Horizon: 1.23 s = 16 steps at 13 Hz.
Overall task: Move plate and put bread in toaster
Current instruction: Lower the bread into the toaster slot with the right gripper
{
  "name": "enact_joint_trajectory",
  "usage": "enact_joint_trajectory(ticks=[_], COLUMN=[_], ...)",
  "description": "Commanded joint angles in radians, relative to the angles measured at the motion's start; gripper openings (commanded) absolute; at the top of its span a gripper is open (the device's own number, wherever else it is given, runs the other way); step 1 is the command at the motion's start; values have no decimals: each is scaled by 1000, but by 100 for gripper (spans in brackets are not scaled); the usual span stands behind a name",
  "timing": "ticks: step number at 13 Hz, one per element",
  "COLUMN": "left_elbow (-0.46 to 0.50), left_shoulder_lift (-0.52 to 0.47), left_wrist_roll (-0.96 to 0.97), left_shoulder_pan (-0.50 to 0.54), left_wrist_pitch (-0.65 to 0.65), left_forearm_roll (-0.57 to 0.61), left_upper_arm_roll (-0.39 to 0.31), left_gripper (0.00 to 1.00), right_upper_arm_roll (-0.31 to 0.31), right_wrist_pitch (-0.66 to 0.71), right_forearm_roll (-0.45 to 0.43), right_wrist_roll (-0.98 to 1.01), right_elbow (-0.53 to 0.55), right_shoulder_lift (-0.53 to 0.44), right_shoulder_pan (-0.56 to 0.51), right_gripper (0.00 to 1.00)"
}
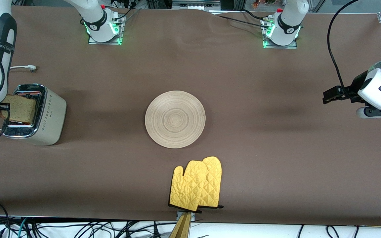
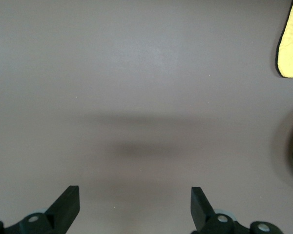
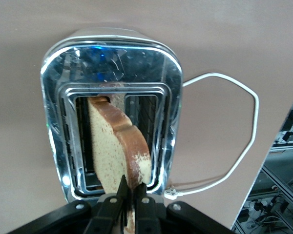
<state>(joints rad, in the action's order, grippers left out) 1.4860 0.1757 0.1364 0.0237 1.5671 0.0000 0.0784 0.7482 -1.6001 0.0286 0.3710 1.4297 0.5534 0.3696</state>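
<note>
Right claw (image 3: 128,202) is clamping the square light-brown bread slice (image 3: 118,148) by its darker crust edge, holding it upright directly over one slot of the boxy cream-white chrome-topped toaster (image 1: 50,115); slice's long axis is lining up with the slot, lower edge already entering. Round pale-wood ring-grained plate (image 1: 175,119) is sitting mid-counter. Left claw (image 2: 135,207) is waiting over bare counter, fingers apart.

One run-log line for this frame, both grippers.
right gripper: shut on bread, lowering it into toaster slot | left gripper: open, waiting over bare table | plate: mid-table
</note>
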Motion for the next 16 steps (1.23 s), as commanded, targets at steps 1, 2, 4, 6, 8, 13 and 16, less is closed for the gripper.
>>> enact_joint_trajectory(ticks=[1, 2, 4, 6, 8, 13, 16], left_elbow=[-7, -7, -7, -7, -7, -3, -6], left_shoulder_lift=[-1, -1, -1, 1, 1, 1, -4], left_wrist_roll=[-14, -14, -14, -14, -14, -14, -14], left_shoulder_pan=[-1, -1, -1, -1, -1, 5, 5], left_wrist_pitch=[-2, -2, -2, -4, -4, -6, -6], left_forearm_roll=[8, 9, 8, 9, 8, 6, 6], left_upper_arm_roll=[-2, -2, -2, -2, -2, -3, -3], left_gripper=[100, 100, 100, 100, 100, 100, 100], right_upper_arm_roll=[-1, -12, -21, -21, -21, -15, -9], right_wrist_pitch=[-4, -9, -11, -17, -18, -1, 90], right_forearm_roll=[31, 34, 74, 111, 117, 117, 116], right_wrist_roll=[-14, -27, -50, -50, -50, -29, -29], right_elbow=[-5, -5, -5, -5, -6, -18, -22], right_shoulder_lift=[16, 20, 39, 60, 65, 36, -50], right_shoulder_pan=[6, 6, 6, 6, 6, -3, -1], right_gripper=[0, 0, 0, 0, 1, 100, 100])
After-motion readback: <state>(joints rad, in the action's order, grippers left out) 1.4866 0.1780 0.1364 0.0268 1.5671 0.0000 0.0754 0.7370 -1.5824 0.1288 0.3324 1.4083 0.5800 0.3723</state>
